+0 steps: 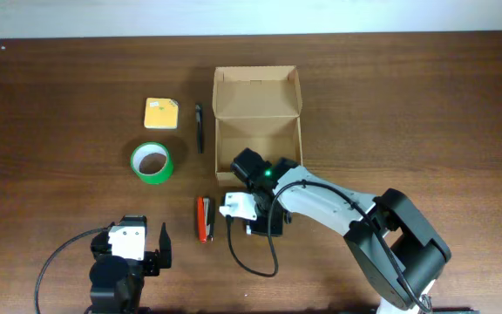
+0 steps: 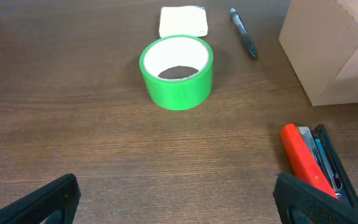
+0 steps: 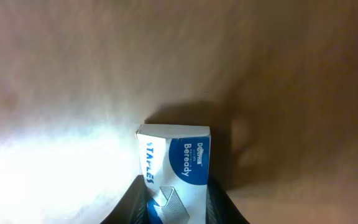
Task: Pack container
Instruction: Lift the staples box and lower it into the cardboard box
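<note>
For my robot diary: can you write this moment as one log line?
right hand: holding staples box at table top, in front of container | left hand: open, empty | tape, stapler, pen: on table

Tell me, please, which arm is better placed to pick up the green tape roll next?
Left. The left gripper is open and empty, with the green tape roll straight ahead of it. The right gripper looks occupied, holding the staples box at the table top, in front of the cardboard box.
</note>
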Controlling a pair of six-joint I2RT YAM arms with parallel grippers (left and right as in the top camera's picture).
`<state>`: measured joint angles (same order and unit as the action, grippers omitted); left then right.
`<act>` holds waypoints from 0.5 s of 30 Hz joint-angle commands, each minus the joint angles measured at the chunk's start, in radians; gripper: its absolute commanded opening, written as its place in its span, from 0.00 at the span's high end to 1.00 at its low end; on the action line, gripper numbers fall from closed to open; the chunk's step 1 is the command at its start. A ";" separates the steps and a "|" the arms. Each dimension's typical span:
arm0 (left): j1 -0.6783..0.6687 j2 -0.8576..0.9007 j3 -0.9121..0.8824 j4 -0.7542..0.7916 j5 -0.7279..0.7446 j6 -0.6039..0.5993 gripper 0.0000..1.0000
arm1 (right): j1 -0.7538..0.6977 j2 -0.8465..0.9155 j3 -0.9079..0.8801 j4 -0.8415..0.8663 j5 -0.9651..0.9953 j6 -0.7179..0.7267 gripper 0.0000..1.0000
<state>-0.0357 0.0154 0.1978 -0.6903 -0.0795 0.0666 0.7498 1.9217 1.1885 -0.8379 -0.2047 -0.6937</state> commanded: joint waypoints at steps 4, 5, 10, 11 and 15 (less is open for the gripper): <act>0.007 -0.010 -0.003 0.005 -0.008 -0.006 0.01 | 0.010 0.014 0.122 -0.130 -0.091 0.023 0.84; 0.007 -0.010 -0.003 0.005 -0.008 -0.006 0.00 | 0.010 0.014 0.148 -0.158 -0.102 0.023 0.84; 0.007 -0.010 -0.003 0.005 -0.008 -0.006 0.00 | 0.010 0.014 0.266 -0.263 -0.114 0.023 0.85; 0.007 -0.010 -0.003 0.005 -0.008 -0.006 0.00 | 0.010 0.014 0.291 -0.280 -0.114 0.023 0.85; 0.007 -0.010 -0.003 0.005 -0.008 -0.006 0.00 | 0.010 0.014 0.407 -0.312 -0.071 0.090 0.84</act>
<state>-0.0357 0.0154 0.1978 -0.6903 -0.0795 0.0666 0.7502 1.9270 1.5192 -1.1484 -0.2863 -0.6609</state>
